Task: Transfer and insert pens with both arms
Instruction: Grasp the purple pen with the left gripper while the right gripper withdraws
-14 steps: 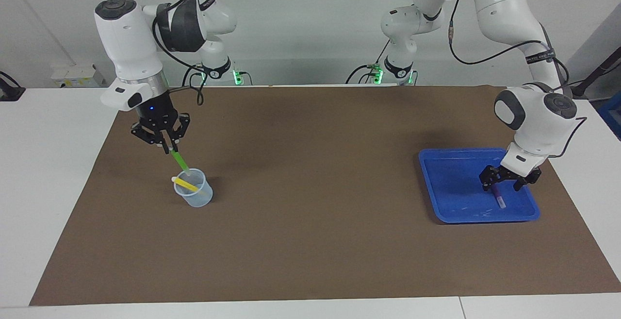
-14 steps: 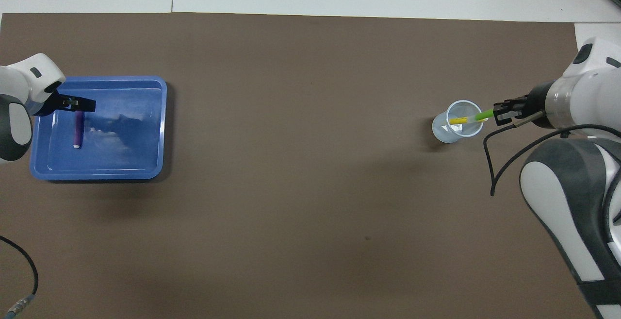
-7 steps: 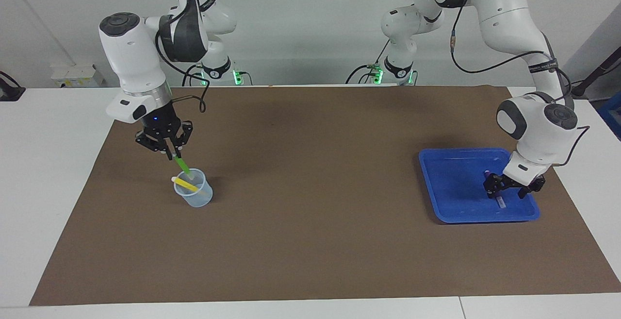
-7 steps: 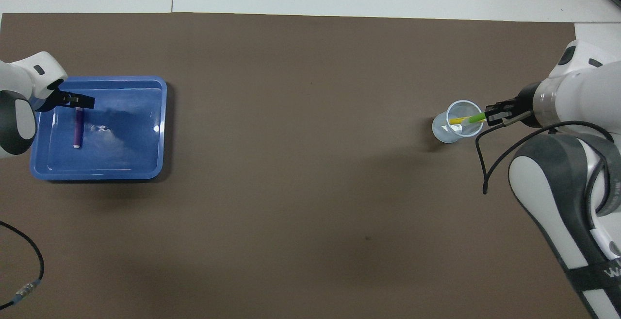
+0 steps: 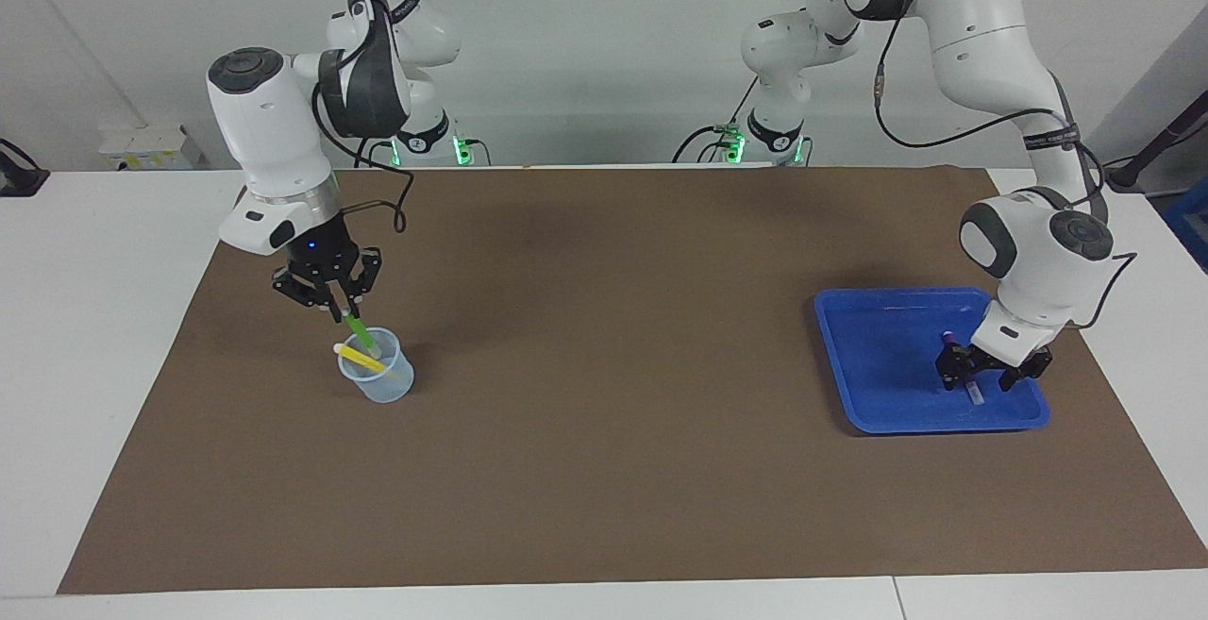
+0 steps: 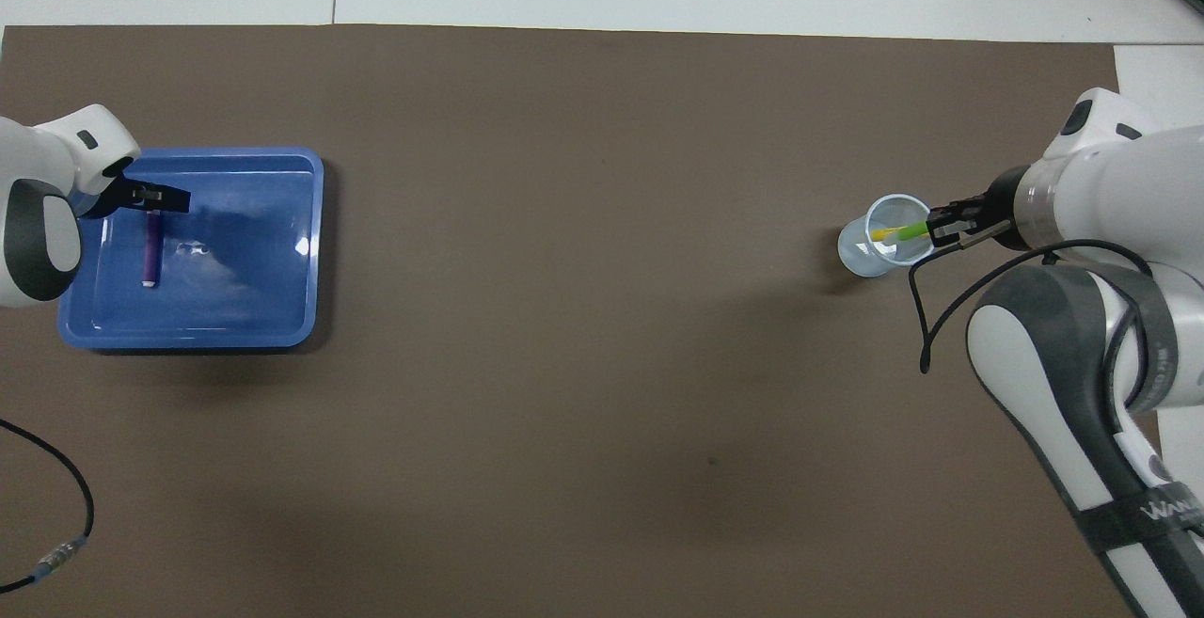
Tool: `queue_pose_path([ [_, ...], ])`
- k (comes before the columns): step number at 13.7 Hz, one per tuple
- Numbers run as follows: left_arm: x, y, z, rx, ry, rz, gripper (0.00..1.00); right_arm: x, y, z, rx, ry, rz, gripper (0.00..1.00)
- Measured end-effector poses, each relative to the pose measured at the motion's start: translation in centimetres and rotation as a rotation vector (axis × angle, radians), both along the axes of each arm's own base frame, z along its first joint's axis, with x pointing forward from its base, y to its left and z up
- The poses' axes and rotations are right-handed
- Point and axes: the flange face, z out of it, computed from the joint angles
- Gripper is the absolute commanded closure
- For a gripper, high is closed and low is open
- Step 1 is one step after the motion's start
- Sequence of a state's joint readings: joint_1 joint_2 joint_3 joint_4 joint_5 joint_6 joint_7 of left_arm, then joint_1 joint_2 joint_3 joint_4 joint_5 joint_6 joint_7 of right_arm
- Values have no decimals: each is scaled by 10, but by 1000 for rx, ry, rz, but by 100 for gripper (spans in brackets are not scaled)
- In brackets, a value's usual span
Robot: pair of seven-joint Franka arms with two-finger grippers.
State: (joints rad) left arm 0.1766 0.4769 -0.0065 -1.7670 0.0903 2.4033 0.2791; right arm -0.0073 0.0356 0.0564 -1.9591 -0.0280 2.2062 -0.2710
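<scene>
Right end effector (image 5: 338, 310) grips the green pen (image 5: 359, 331), tilting its tip into the clear cup (image 5: 377, 377) beside the yellow pen (image 5: 359, 357), while the left end effector (image 5: 981, 377), apparently clenched on the purple pen (image 6: 150, 249), sits low in the blue tray (image 5: 878, 356) on the desk (image 5: 604, 469).
</scene>
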Motion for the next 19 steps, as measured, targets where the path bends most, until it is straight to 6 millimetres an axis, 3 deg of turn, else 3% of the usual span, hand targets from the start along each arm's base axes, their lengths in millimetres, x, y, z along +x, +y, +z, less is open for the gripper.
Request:
queue_pose_path([
  [4,-4,7,-4,-1,7,12,9,-1,12,1,15,-2,-49,0],
  [10,-7,13,-17,-8,27,23,9,-26,111,16,83,24,-238,0],
  [13,-7,14,-24,-16,27,30,9,-39,144,26,116,22,-327,0],
  [16,-7,14,-24,-18,27,31,22,-46,173,39,173,17,-427,0],
  [19,-7,15,-22,-18,27,32,34,-53,187,48,206,22,-462,0],
])
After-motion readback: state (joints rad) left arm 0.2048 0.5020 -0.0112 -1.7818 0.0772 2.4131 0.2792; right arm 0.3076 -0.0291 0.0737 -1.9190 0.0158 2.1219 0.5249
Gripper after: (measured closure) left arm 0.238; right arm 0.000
